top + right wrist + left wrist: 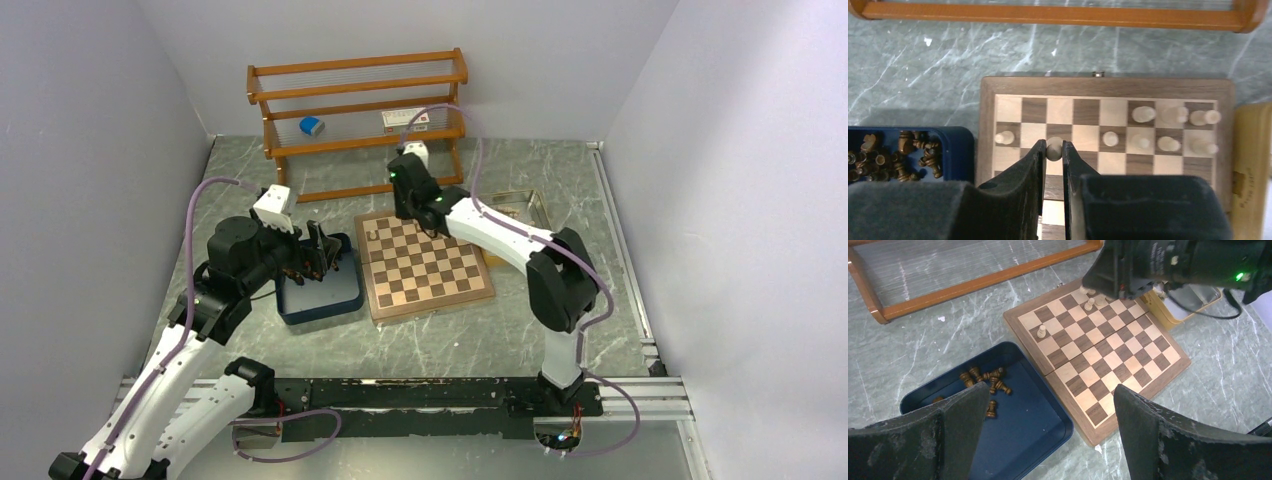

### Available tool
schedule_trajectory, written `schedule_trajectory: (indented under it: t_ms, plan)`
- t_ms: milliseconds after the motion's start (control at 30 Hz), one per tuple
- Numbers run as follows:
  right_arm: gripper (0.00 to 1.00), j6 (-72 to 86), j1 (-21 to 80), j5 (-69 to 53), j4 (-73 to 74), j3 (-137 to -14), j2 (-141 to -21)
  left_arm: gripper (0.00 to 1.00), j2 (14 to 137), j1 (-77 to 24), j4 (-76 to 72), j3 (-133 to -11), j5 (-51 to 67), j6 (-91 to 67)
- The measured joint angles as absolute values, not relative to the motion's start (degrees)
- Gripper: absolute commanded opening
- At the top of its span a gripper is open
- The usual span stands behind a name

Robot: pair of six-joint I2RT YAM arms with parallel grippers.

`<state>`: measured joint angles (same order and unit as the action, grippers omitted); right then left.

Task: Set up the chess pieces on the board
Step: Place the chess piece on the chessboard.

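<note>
Top view: the board (425,268) lies mid-desk (480,340), with the navy tray (320,305) just beside its left edge. Your right pincer (406,218) is still well above the board's far-left area. Your left pincer (312,265) hangs above the tray.

Left wrist: the left pincer is wide open and holds nothing. The dark pieces (984,380) lie tipped in a heap in the tray's far corner, ahead and to the left of the fingers. That arm is clearly the nearer one for the dark set.

Right wrist: the right pincer is nearly closed on a cream pawn (1053,150). The pawn is upright, its long axis pointing up at the camera, over the second row from the far edge. A lone pawn (1004,137) stands to its left and the other cream pieces (1173,130) to its right. I can't tell which square it's over. The set-down looks like straight down, then open.
</note>
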<state>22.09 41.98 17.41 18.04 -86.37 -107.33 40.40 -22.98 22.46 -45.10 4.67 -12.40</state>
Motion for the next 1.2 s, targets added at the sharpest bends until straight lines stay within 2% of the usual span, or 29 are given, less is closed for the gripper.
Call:
schedule_trajectory:
  t_ms: [267,1200]
  plan:
    - [0.19,23.8,47.2,21.5,19.5,-90.0,-113.5,0.99,40.3,-23.0,22.5,-45.1,4.7,-12.4]
    - [0.2,27.3,46.7,30.9,20.8,-91.1,-120.1,0.99,39.1,-23.0,22.5,-45.1,4.6,-12.4]
